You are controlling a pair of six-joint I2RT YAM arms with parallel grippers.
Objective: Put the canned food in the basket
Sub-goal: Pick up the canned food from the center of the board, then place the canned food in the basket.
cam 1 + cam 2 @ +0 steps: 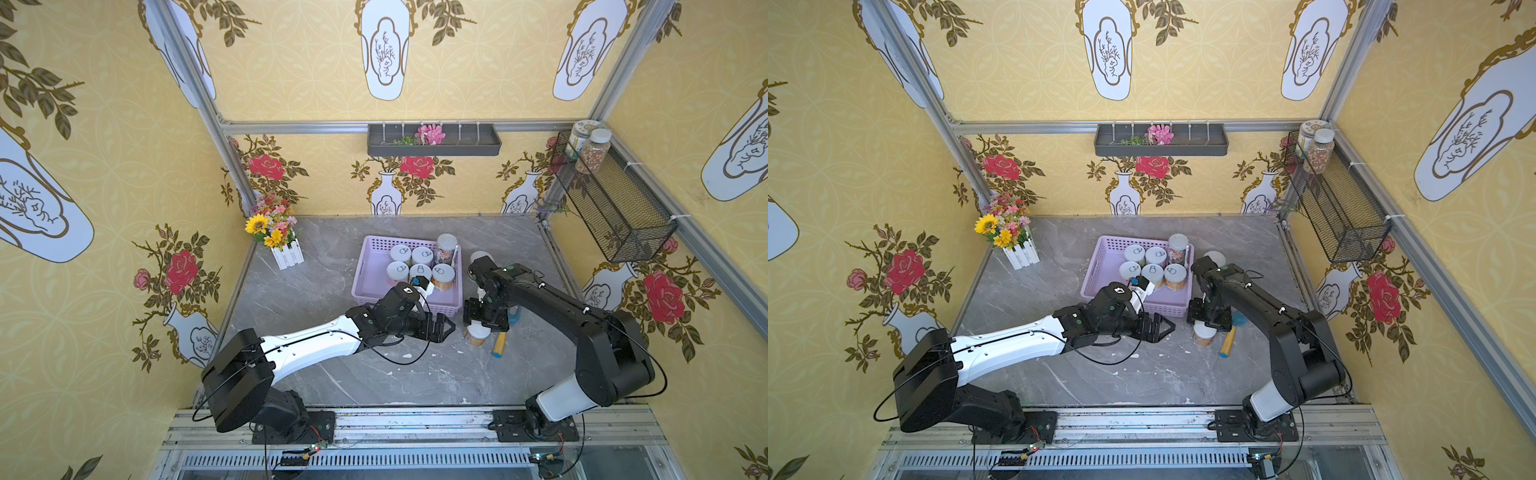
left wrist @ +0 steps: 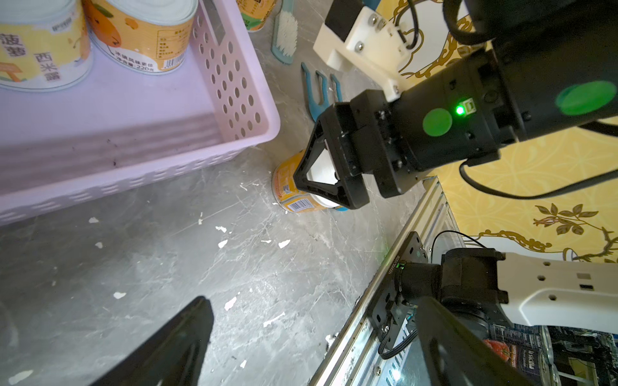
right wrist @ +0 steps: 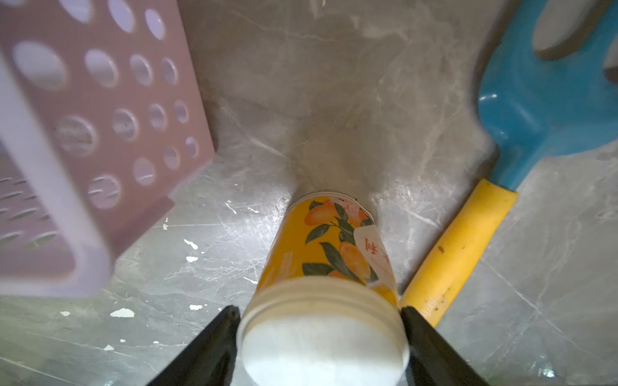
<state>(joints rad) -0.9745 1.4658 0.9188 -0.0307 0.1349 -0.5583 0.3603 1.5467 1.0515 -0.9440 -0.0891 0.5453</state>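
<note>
"菠萝" and "西米露" on the pale yellow can [image 2: 40, 50]; "220" on the orange can [image 2: 140, 36] beside it.

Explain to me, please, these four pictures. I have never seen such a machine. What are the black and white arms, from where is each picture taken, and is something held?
These are two robot arms, fixed at the near edge of a grey table. Each arm ends in a gripper, which is a clamp with two fingers. Two pictures look down from above on the whole scene, almost the same view twice. The other two pictures come from small cameras on the arms' wrists, so they look closely along the fingers.

On the table stands a lilac basket with six cans inside. A blue spade with a yellow handle lies beside it.

The right gripper points down, and its fingers sit against both sides of an orange can that stands on the table. The left gripper is open and holds nothing.
</note>
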